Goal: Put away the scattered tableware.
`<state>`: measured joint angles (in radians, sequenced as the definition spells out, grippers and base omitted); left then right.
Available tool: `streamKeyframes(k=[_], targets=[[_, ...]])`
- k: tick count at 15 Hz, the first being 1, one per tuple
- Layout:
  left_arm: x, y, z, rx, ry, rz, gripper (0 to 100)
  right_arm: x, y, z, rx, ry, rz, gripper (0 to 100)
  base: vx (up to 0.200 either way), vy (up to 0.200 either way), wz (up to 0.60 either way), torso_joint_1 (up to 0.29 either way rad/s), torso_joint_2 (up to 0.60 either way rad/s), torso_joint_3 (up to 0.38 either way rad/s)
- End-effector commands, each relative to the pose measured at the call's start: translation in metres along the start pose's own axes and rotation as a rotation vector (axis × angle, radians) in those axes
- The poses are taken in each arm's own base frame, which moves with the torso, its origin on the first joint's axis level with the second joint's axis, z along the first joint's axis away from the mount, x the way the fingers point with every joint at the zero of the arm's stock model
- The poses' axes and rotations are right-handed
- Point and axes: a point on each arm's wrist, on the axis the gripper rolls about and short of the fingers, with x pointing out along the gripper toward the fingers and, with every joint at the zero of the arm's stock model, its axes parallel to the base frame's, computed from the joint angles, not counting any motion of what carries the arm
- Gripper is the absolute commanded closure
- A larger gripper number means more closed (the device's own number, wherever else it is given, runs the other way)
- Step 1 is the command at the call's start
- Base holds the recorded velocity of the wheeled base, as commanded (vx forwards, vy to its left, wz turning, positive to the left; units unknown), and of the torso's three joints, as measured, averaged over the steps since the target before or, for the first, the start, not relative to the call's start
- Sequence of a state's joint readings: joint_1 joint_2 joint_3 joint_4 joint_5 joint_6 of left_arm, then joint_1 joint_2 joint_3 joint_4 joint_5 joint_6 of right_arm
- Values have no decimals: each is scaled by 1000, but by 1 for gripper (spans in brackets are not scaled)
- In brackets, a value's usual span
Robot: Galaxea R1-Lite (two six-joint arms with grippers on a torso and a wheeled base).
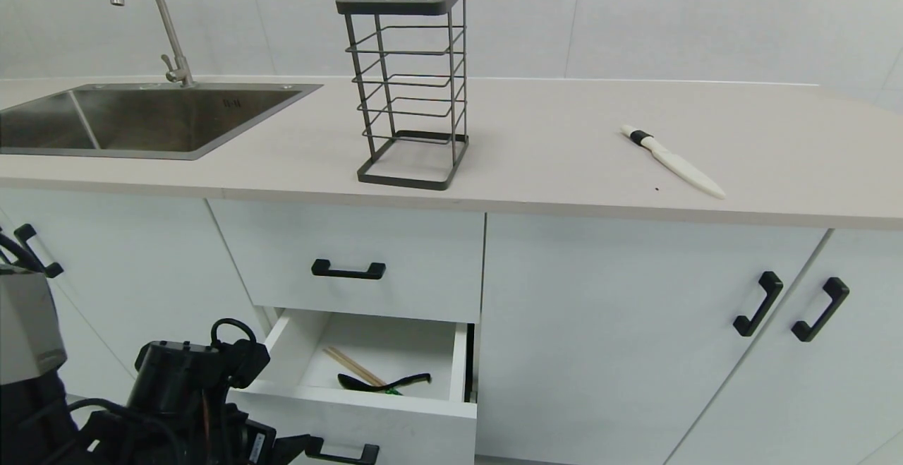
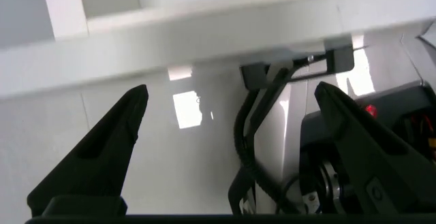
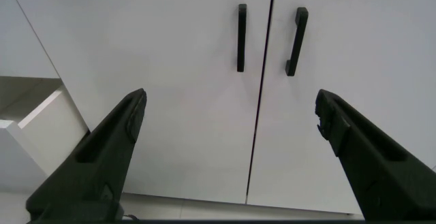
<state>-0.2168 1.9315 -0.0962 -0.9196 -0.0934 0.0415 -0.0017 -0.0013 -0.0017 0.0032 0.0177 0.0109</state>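
The head view looks forward and down from above the counter (image 1: 564, 168), wide enough to hold the sink (image 1: 141, 119) at upper left of the frame and the open drawer (image 1: 367, 415) at lower centre. The left wrist view sits close against that drawer's front, facing its black handle (image 2: 300, 64). The right wrist view faces the cabinet doors (image 3: 170, 115) from near — their paired handles (image 3: 241, 37) also show at the head view's lower right.

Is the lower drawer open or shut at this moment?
Open. The lower drawer is pulled out, with chopsticks and a black spoon visible inside.
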Motion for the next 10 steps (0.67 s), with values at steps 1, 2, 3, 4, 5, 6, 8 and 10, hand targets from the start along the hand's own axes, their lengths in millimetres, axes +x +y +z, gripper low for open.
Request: streamKeyframes(k=[1,2,3,4,5,6,8,10], targets=[[7,1,8,1,-18,0,0,0,0,0,0,1,1,0,0,0,0,0,0,0],[11,1,14,-1,-33,1,0,0,0,0,0,1,1,0,0,0,0,0,0,0],[12,2,16,0,-40,1,0,0,0,0,0,1,1,0,0,0,0,0,0,0],[14,2,18,-1,-47,2,0,0,0,0,0,1,1,0,0,0,0,0,0,0],[16,3,22,0,-56,4,0,0,0,0,0,1,1,0,0,0,0,0,0,0],[17,3,25,-1,-67,5,0,0,0,0,0,1,1,0,0,0,0,0,0,0],[22,5,32,-3,-100,9,0,0,0,0,0,1,1,0,0,0,0,0,0,0],[24,6,36,-3,-113,9,0,0,0,0,0,1,1,0,0,0,0,0,0,0]])
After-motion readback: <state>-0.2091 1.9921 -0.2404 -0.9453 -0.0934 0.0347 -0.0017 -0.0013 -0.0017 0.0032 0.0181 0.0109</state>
